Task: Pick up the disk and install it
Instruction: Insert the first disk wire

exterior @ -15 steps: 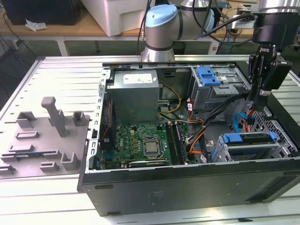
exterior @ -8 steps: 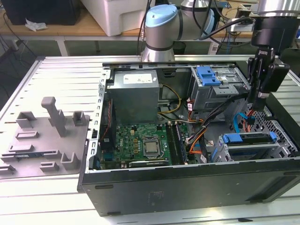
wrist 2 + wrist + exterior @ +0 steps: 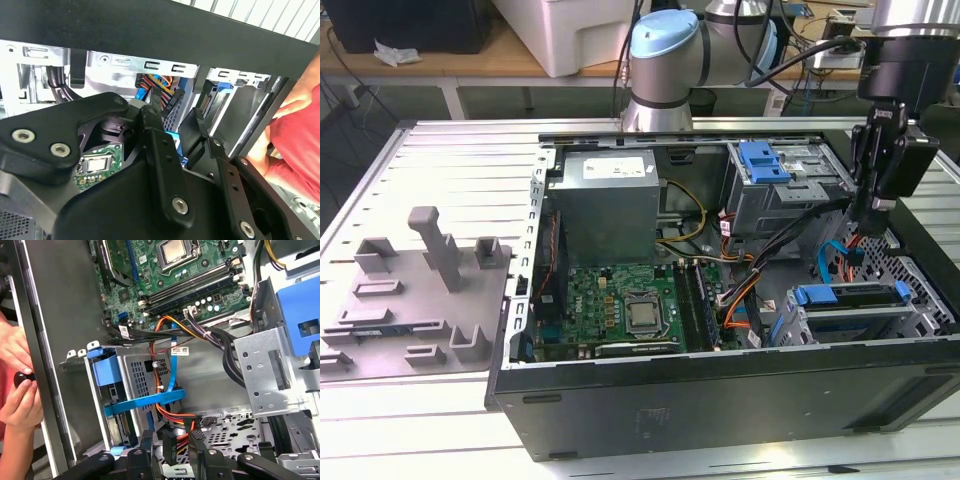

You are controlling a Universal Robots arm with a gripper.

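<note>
End effector (image 3: 875,208): black fingers closed on a cable connector, upper right in the exterior view.
Disk (image 3: 850,297): blue-framed silver drive, in lower-right grey metal cage (image 3: 920,318); label unreadable.

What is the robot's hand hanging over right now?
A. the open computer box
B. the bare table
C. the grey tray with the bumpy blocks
A: in the exterior view the hand hangs over the exterior view's right end of the open computer case, near the disk in its blue bracket and well away from the grey tray.
</note>
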